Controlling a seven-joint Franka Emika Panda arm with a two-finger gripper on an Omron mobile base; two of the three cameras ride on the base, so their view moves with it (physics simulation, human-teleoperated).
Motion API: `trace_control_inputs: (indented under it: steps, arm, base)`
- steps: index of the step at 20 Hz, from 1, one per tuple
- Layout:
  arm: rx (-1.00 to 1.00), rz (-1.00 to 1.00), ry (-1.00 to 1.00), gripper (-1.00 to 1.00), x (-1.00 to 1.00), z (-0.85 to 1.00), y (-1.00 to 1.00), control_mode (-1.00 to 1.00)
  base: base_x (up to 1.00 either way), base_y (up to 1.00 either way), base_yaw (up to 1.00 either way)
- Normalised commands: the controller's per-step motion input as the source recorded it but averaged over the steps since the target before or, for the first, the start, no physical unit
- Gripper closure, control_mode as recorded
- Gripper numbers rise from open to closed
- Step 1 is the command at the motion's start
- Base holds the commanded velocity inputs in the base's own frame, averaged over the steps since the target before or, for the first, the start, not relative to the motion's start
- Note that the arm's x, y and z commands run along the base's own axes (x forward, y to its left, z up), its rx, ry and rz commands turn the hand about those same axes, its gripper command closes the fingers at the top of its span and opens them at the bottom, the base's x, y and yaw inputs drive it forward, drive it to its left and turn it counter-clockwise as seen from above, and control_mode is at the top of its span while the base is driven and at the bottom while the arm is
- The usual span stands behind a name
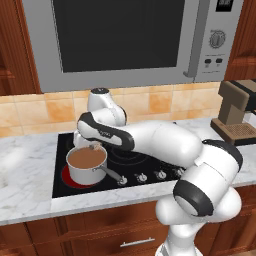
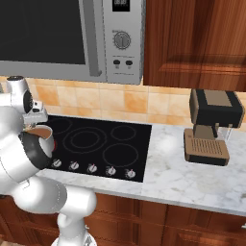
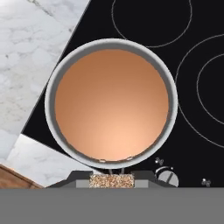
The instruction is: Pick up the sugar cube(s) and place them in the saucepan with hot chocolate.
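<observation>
One sugar cube (image 3: 111,180), brown and grainy, is pinched between the two fingertips of the end effector (image 3: 111,181). The jaws are closed on it to about the cube's width. Directly under the hand is one saucepan with hot chocolate (image 3: 111,104), standing on the front left burner (image 1: 67,176), which glows red. Its handle (image 1: 111,174) points to the knobs (image 1: 141,177). Farther right, on the marble surface (image 2: 182,178), stands one coffee machine (image 2: 211,126). One microwave (image 1: 120,40) hangs above the stove.

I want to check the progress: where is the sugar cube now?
The sugar cube is held in the gripper, at the bottom of the hand view, directly above the near rim of the saucepan of hot chocolate on the black stove.
</observation>
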Motion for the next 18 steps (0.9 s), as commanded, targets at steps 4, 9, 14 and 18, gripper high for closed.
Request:
trace_control_inputs:
  steps: [4, 9, 14, 18]
  arm:
    - [0.0, 0.0, 0.0, 1.0, 0.35, 0.0, 0.1, -1.0]
    - [0.0, 0.0, 0.0, 1.0, 0.22, -0.07, 0.2, -1.0]
    - [0.0, 0.0, 0.0, 1.0, 0.22, -0.21, 0.24, -1.0]
    - [0.0, 0.0, 0.0, 1.0, 0.03, -0.21, 0.11, -1.0]
  base:
    - [0.0, 0.0, 0.0]
    - [0.0, 0.0, 0.0]
    - [0.0, 0.0, 0.0]
    - [0.0, 0.0, 0.0]
